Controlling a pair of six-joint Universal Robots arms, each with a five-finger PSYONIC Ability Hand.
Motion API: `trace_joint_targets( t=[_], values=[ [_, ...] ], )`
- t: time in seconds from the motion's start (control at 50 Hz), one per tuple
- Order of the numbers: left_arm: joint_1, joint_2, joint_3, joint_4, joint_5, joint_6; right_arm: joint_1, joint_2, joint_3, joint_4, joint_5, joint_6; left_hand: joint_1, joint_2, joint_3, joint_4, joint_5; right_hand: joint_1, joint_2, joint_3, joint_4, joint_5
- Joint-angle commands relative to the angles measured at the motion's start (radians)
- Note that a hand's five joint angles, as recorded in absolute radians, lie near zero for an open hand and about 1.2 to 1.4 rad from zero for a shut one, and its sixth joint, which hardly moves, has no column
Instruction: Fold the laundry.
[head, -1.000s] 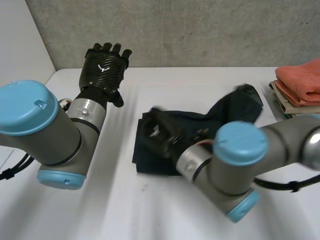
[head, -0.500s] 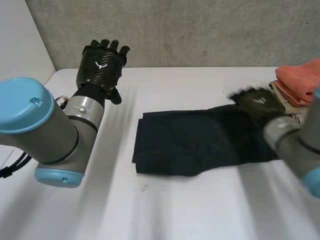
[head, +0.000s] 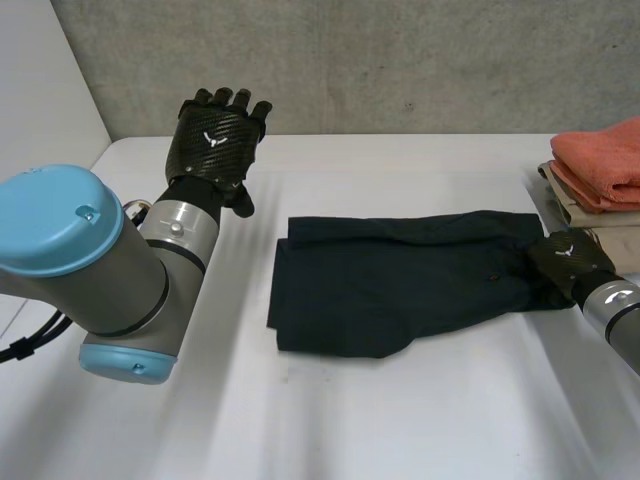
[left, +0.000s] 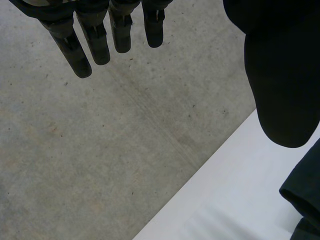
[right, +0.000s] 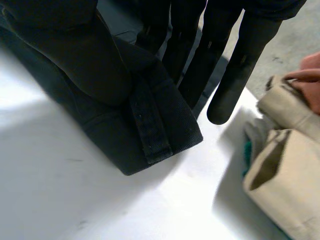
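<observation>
A dark garment (head: 400, 280) lies spread across the middle of the white table (head: 330, 420), its belt-looped band end (right: 150, 125) toward the right. My right hand (head: 568, 262) is at that right end. In the right wrist view its thumb (right: 75, 55) presses on top of the cloth while the straight fingers (right: 240, 65) reach past the edge, pinching the band between them. My left hand (head: 212, 140) is raised above the table's back left corner, apart from the garment, with its fingers (left: 95, 40) straight and nothing in it. A bit of the garment (left: 305, 195) lies beyond its thumb.
A stack of folded laundry (head: 600, 175), orange on top of beige, stands at the table's right edge just behind my right hand; its beige layers (right: 285, 165) lie close beside the fingertips. A grey wall (head: 400, 60) runs behind the table.
My right hand swept from the garment's left part across to its right end, drawing the cloth out flat and long. My left hand has barely shifted.
</observation>
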Motion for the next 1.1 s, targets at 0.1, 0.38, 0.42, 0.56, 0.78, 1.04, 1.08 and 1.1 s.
trace_joint_targets(
  t=[0.1, 0.38, 0.42, 0.56, 0.78, 1.04, 1.08, 1.1],
  values=[
    [0.007, 0.06, -0.037, -0.003, -0.001, 0.002, 0.177, -0.172, -0.027, -0.086, 0.025, -0.093, -0.012, -0.03, -0.039, -0.029, -0.047, 0.313, 0.23, 0.224, 0.201, 0.239],
    [0.033, 0.125, -0.129, 0.002, 0.002, 0.0, 0.722, 0.058, -0.135, -0.083, -0.173, -0.434, -0.012, -0.03, -0.039, -0.029, -0.047, 0.313, 0.23, 0.224, 0.201, 0.239],
    [0.039, 0.127, -0.138, 0.0, 0.002, 0.0, 0.754, 0.101, -0.149, -0.066, -0.171, -0.477, -0.012, -0.03, -0.039, -0.029, -0.047, 0.313, 0.23, 0.224, 0.201, 0.239],
    [0.047, 0.128, -0.132, 0.005, 0.004, 0.0, 0.757, 0.058, -0.181, -0.03, -0.107, -0.338, -0.012, -0.03, -0.039, -0.029, -0.047, -0.866, -0.948, -0.954, -0.977, -0.94],
    [0.021, 0.116, 0.0, -0.021, -0.013, -0.106, 0.616, -0.186, -0.192, 0.017, -0.041, 0.564, 0.018, 0.0, -0.009, 0.002, -0.017, -0.909, -0.991, -0.998, -1.02, -0.983],
    [-0.159, -0.14, 0.14, -0.386, -0.15, -0.342, 0.46, 0.099, -0.523, 0.522, -0.03, 0.533, 0.024, 0.006, -0.003, 0.007, -0.011, -0.909, -0.991, -0.998, -1.02, -0.983],
    [-0.171, -0.21, 0.141, -0.399, -0.165, -0.357, 0.46, 0.165, -0.569, 0.551, -0.023, 0.459, 0.024, 0.006, -0.003, 0.007, -0.011, -0.909, -0.991, -0.998, -1.02, -0.983],
    [-0.171, -0.232, 0.143, -0.399, -0.168, -0.359, 0.458, 0.182, -0.578, 0.553, -0.017, 0.436, 0.024, 0.006, -0.003, 0.007, -0.011, -0.909, -0.991, -0.998, -1.02, -0.983]
  ],
)
